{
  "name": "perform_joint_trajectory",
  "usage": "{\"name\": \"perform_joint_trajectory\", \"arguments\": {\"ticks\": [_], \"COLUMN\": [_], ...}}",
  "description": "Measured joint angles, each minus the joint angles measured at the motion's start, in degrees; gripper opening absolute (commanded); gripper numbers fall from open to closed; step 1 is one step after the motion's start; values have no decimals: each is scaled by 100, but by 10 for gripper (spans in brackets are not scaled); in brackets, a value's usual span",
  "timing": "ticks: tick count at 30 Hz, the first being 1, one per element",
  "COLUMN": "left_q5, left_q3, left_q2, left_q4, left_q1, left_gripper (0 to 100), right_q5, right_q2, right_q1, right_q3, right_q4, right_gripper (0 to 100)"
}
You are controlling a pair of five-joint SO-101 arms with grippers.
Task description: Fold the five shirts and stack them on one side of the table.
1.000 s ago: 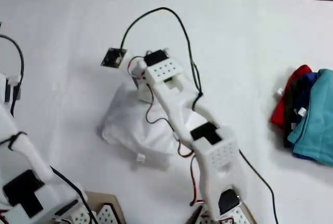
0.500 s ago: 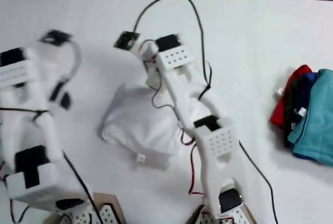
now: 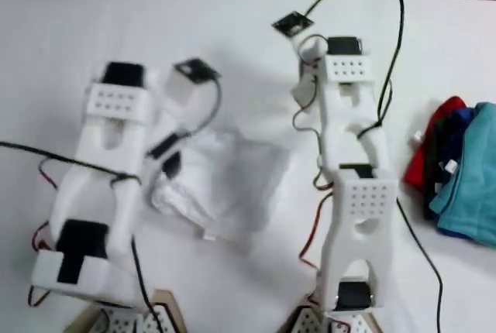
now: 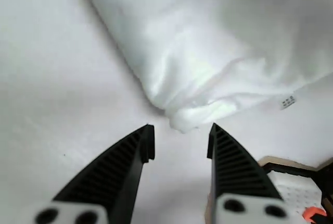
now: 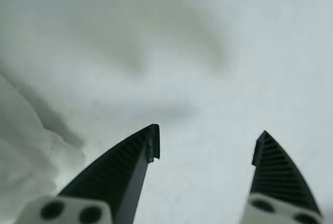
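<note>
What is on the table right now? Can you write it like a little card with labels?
white shirt: crumpled in the middle of the table, not folded flat yet
shirt pile: at the right edge in the high view; red, dark blue and teal show
left gripper: open, fingertips just off a corner of the white shirt
right gripper: open, over bare table
table: white

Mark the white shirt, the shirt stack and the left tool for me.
white shirt (image 3: 225, 182): high view, middle of the cloth.
stack (image 3: 465, 174): high view, on its teal part.
left tool (image 4: 180, 130): left wrist view, midway between its fingertips.
</note>
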Motion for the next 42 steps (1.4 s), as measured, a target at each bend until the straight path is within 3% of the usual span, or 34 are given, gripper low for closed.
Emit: {"name": "perform_joint_trajectory", "arguments": {"ticks": [10, 17, 26, 35, 42], "left_q5": [0, 0, -255, -141, -141], "left_q3": [2004, 2303, 3165, 2400, 2963], "left_q2": [-70, -176, -1433, -1741, -1354], "left_q4": [-1802, -1688, -1310, -1820, -2382], "left_q1": [273, 290, 299, 299, 308], "left_gripper": [189, 189, 189, 190, 189], "right_q5": [-18, -18, -18, -18, -53], "right_q2": [0, 0, 0, 0, 0], "right_q1": [0, -9, -62, -62, -62], "right_q3": [0, 0, 0, 0, 0], "right_q4": [0, 0, -88, -88, -88], "right_gripper": [297, 297, 297, 297, 297]}}
